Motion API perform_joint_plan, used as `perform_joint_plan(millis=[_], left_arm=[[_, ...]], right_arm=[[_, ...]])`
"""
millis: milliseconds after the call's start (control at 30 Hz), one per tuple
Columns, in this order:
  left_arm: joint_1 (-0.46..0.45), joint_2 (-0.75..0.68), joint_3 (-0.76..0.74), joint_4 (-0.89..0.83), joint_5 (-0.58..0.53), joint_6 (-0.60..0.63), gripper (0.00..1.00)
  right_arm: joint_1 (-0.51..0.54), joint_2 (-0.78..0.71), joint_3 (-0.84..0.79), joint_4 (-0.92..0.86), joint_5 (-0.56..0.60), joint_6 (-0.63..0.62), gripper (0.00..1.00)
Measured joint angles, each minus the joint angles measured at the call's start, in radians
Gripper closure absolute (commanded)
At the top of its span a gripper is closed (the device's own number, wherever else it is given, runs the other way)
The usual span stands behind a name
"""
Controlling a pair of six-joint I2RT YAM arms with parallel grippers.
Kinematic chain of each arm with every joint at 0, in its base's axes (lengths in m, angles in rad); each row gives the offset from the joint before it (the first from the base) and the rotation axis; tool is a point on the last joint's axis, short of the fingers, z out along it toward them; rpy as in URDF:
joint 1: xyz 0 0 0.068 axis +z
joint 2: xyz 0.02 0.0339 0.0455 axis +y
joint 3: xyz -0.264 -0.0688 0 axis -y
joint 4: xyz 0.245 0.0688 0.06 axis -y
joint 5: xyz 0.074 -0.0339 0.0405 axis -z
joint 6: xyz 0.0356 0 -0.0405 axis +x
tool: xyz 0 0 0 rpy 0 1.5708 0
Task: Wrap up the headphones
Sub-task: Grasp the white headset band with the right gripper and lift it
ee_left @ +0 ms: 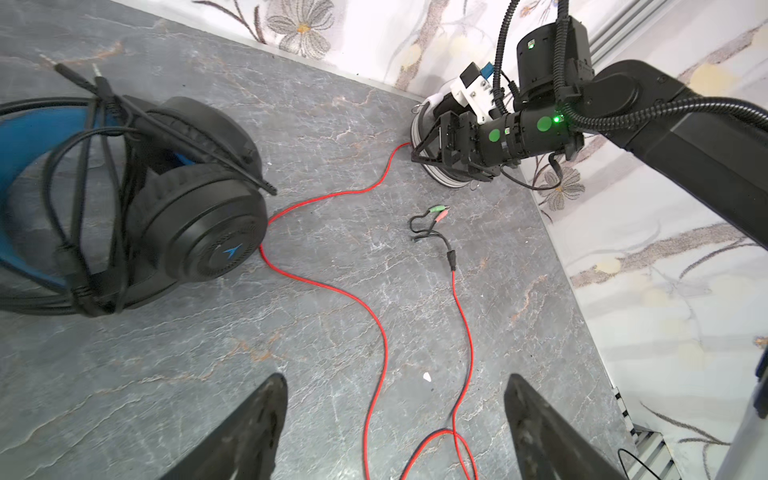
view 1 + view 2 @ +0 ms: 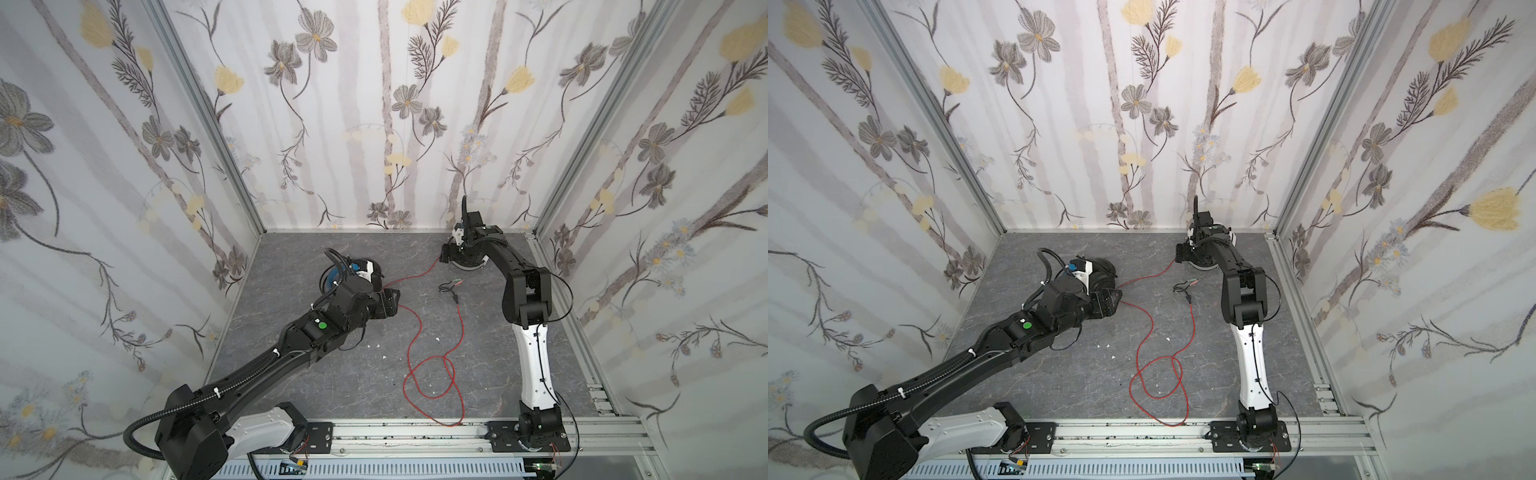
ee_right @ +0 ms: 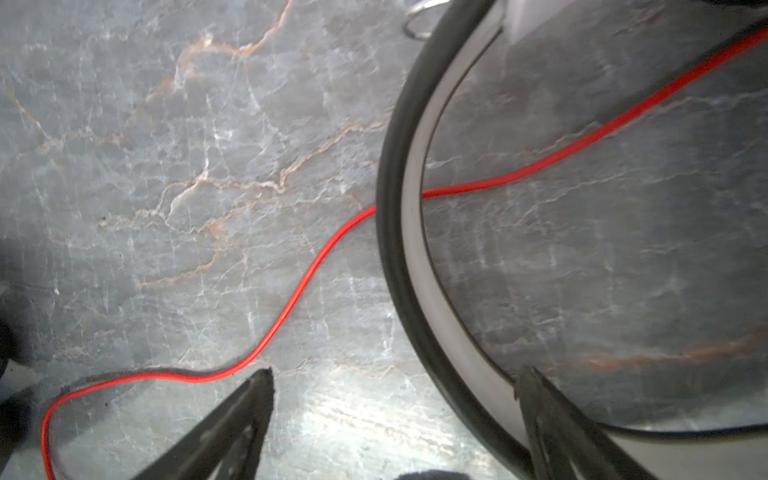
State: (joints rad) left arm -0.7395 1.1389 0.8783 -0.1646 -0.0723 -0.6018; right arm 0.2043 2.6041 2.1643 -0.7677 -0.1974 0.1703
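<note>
Nearest, the left pincer (image 1: 395, 378), spread and empty, hovers high beside the black headset (image 1: 199, 216) on the surface (image 1: 166, 374). The right pincer (image 3: 395, 372), also spread, points down over the white headset (image 3: 415, 257), well apart from the black headset. Two headsets, one red cable (image 1: 374, 320).

black headset (image 1: 208, 232): flat on desk (image 2: 332, 395), left of centre; blue inner headband; own black cable wound round it, plugs sticking out | white headset (image 2: 467, 266): far right corner; I see only its rim and black-edged band | red cable (image 3: 469, 189): unwound, trails loose over desk, loops near front edge, ends in green and pink plugs (image 1: 438, 211)
</note>
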Motion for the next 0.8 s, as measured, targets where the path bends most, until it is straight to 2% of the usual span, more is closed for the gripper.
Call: perform_joint_plan(millis=[67,233,500,633,800], left_arm=[[0.002,-0.033,-0.026,0.0,-0.013,0.0,0.17],[0.008,-0.094,-0.048,-0.005,-0.039,0.0,0.15],[0.01,-0.105,-0.046,-0.052,-0.07,0.008,0.13],[0.01,-0.053,-0.027,-0.071,-0.068,0.003,0.13],[0.01,0.039,0.015,-0.077,-0.046,-0.005,0.13]], right_arm=[[0.019,-0.026,-0.051,0.019,0.0,0.0,0.09],[0.047,-0.162,-0.307,0.129,-0.026,0.038,0.09],[0.084,-0.418,-0.75,0.361,-0.137,0.191,0.1],[0.116,-0.51,-0.849,0.397,-0.195,0.244,0.09],[0.104,-0.657,-0.834,0.398,-0.195,0.233,0.08]])
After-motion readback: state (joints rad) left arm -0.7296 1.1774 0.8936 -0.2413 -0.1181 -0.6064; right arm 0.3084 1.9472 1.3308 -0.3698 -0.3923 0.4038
